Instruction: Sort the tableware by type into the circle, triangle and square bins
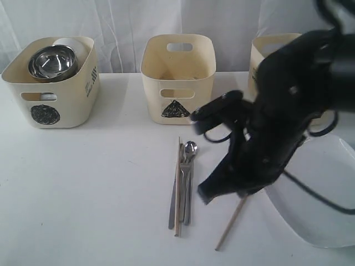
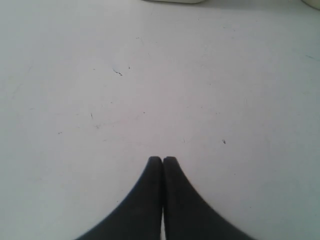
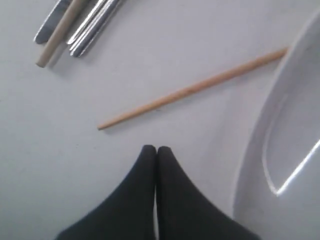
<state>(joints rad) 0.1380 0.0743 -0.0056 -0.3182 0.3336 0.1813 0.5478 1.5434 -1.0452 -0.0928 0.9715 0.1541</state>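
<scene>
Currently hovering with right fingers (image 3: 145, 175) pressed together, empty, just short of the loose chopstick (image 3: 192, 90) on the counter (image 3: 60, 170); left fingers (image 2: 150, 190) likewise closed on nothing. Could shove the chopstick under the plate (image 3: 295, 150) if lowered without opening. Lies slantwise, thick end at the plate rim, thin tip pointing away.

A: What does your right arm (image 1: 283, 111) look like?
B: You see a bulky, matte black shell with rounded edges; a thin black cable (image 1: 316, 198) runs off it.
A: The left gripper (image 2: 162, 160) and right gripper (image 3: 156, 148)?
B: Both black, fingers (image 2: 145, 205) curving to blunt tips.
</scene>
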